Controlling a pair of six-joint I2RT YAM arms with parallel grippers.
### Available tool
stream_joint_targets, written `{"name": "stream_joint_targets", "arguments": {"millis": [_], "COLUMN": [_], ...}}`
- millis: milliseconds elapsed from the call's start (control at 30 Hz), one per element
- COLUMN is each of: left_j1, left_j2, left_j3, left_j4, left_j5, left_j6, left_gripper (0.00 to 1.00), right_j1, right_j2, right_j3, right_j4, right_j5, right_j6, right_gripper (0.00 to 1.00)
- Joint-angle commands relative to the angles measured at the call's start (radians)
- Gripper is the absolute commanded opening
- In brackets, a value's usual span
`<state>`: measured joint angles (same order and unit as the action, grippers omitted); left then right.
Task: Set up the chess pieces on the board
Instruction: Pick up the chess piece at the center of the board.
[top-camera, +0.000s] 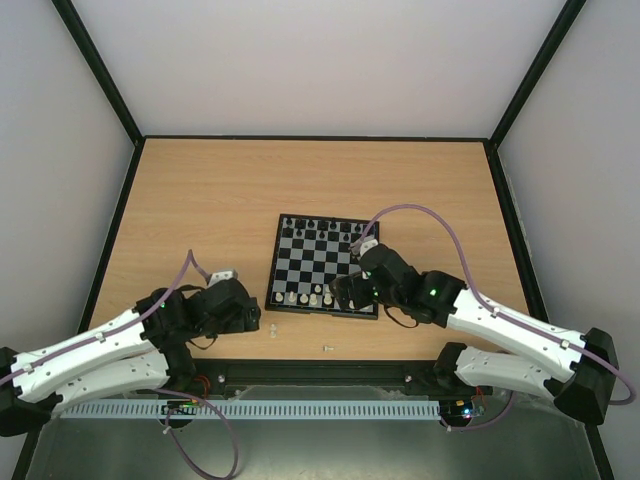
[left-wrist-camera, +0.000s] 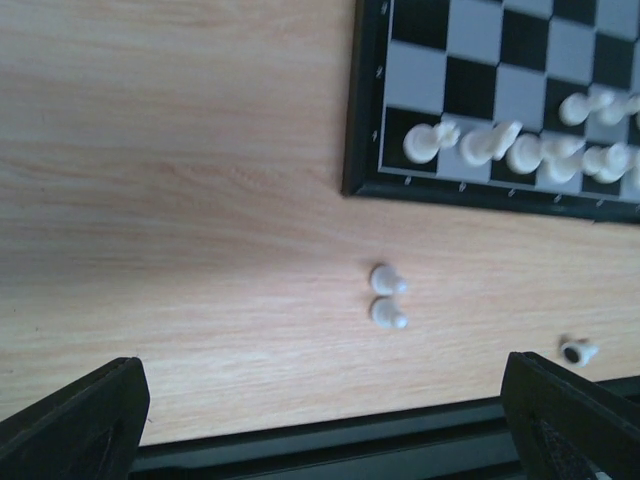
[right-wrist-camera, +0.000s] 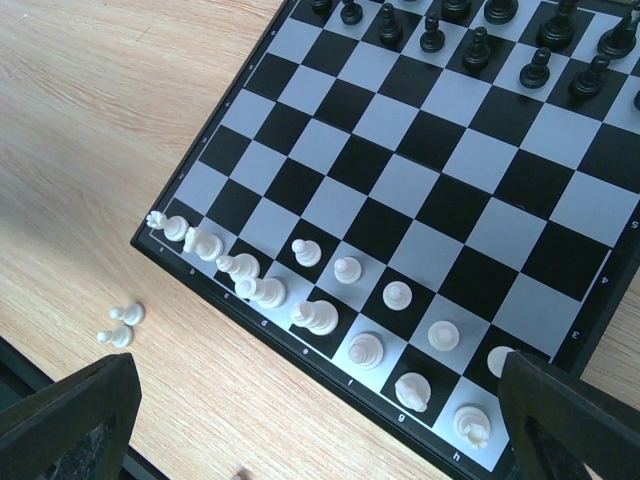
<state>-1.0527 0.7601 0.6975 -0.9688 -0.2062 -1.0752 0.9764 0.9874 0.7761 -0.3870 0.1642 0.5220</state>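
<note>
The board lies mid-table, with black chess pieces along its far rows. White chess pieces fill its near row, and several white pawns stand one row in. Two white pawns stand together on the wood off the board's near-left corner, and a third small piece lies tipped over near the table's front edge. My left gripper is open and empty, low over the wood just left of the two pawns. My right gripper hovers open and empty above the board's near edge.
A black rail runs along the table's front edge just in front of the loose pieces. Black frame posts and white walls enclose the wooden table. A purple cable arcs over the board's right side.
</note>
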Motion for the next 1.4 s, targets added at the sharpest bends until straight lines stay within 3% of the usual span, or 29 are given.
{"name": "stream_joint_targets", "arguments": {"millis": [0, 367, 833, 900, 1000, 1133, 1367], "left_j1": [-0.062, -0.184, -0.227, -0.227, -0.227, -0.226, -0.226], "left_j2": [0.004, 0.073, 0.193, 0.219, 0.261, 0.324, 0.421], "left_j3": [-0.035, -0.056, -0.081, -0.079, -0.067, -0.040, -0.024], "left_j4": [-0.031, -0.043, 0.045, 0.075, 0.123, 0.174, 0.252], "left_j5": [0.006, -0.038, -0.033, -0.043, -0.058, -0.060, -0.058], "left_j6": [-0.094, -0.186, -0.170, -0.160, -0.138, -0.109, -0.087], "left_gripper": [0.99, 0.99, 0.98, 0.94, 0.73, 0.54, 0.49], "right_j1": [-0.003, -0.004, -0.003, -0.004, -0.003, -0.003, -0.003], "right_j2": [0.003, 0.033, 0.029, 0.030, 0.027, 0.027, 0.023], "right_j3": [-0.023, -0.015, -0.016, -0.015, -0.018, -0.017, -0.020], "right_j4": [0.013, 0.005, 0.006, 0.004, 0.006, 0.004, 0.008], "right_j5": [-0.004, 0.018, 0.023, 0.024, 0.025, 0.023, 0.019], "right_j6": [0.009, 0.008, 0.007, 0.009, 0.008, 0.010, 0.010], "right_gripper": [0.99, 0.99, 0.99, 0.99, 0.99, 0.99, 0.99]}}
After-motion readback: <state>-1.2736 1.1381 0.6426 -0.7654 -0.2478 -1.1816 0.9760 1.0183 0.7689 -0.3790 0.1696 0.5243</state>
